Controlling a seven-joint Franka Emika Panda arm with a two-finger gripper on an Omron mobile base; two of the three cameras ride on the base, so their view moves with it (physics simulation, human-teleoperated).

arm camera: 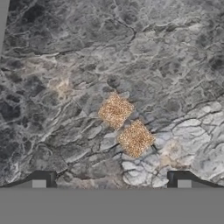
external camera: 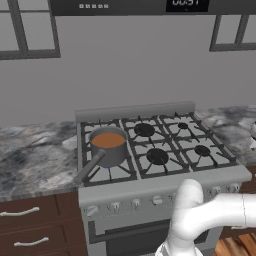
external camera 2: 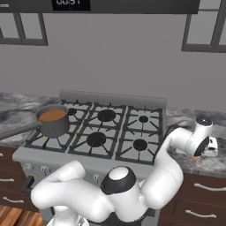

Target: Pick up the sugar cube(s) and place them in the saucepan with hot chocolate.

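Observation:
Two brown-speckled sugar cubes lie a narrow gap apart on the marbled counter, one (arm camera: 115,110) above and left of the other (arm camera: 135,138). My gripper (arm camera: 111,181) hangs open above them, its two dark fingertips (arm camera: 41,180) wide apart with nothing between. In the right base view the gripper (external camera 2: 206,149) is down over the counter to the right of the stove. The saucepan with hot chocolate (external camera: 107,145) (external camera 2: 53,120), grey with orange-brown liquid, sits on the front-left burner, its long handle (external camera: 90,167) pointing to the front left.
The gas stove (external camera: 165,186) (external camera 2: 66,160) has several burners under black grates, with knobs along its front. A small blue flame burns under the saucepan. Marbled counters (external camera: 35,155) (external camera 2: 185,121) flank it, with wooden drawers below. My bent arm (external camera 2: 167,172) reaches across the stove's right front.

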